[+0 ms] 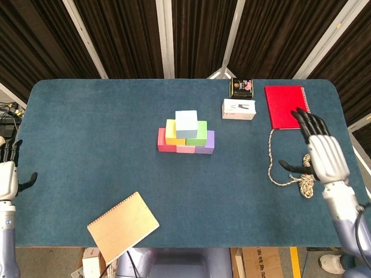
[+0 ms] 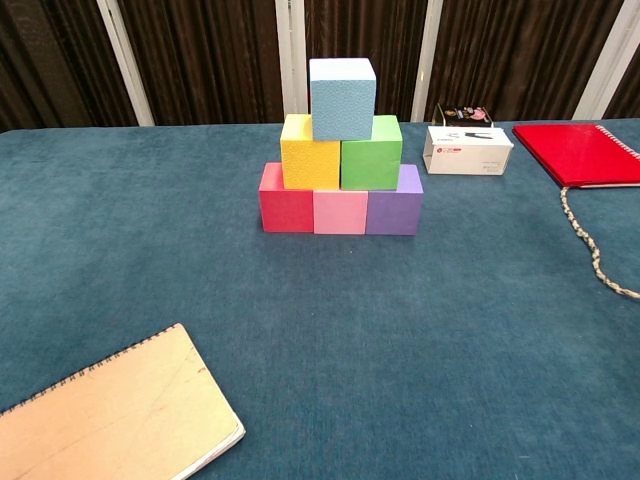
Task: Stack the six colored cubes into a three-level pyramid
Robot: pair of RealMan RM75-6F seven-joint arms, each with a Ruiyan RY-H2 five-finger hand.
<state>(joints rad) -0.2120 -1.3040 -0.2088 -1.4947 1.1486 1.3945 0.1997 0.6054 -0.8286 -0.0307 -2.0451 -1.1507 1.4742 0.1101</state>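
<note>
Six cubes stand as a finished pyramid near the middle of the blue table (image 2: pixel 120 200). Along the bottom the red cube (image 2: pixel 286 210), pink cube (image 2: pixel 340 212) and purple cube (image 2: pixel 394 211) touch side to side; on them sit the yellow cube (image 2: pixel 310 152) and green cube (image 2: pixel 371 153), also touching; the light blue cube (image 2: pixel 342 97) rests on top, straddling the seam between those two.

Neither hand touches the stack. The right hand (image 1: pixel 322 154) hovers well to the right, over the coiled rope (image 1: pixel 288 174), its fingers (image 1: pixel 309 122) spread apart and holding nothing. The left hand (image 1: pixel 7 174) shows only at the left frame edge, off the table, fingers apart and empty as far as can be seen.

Behind the pyramid to the right lies a small white box (image 2: pixel 467 150), lid closed, contents hidden. A dark tin (image 1: pixel 242 87) stands just behind it, also shut. A red notebook (image 2: pixel 578 152) lies near the far right corner, and a tan notebook (image 2: pixel 105 420) near the front left.
</note>
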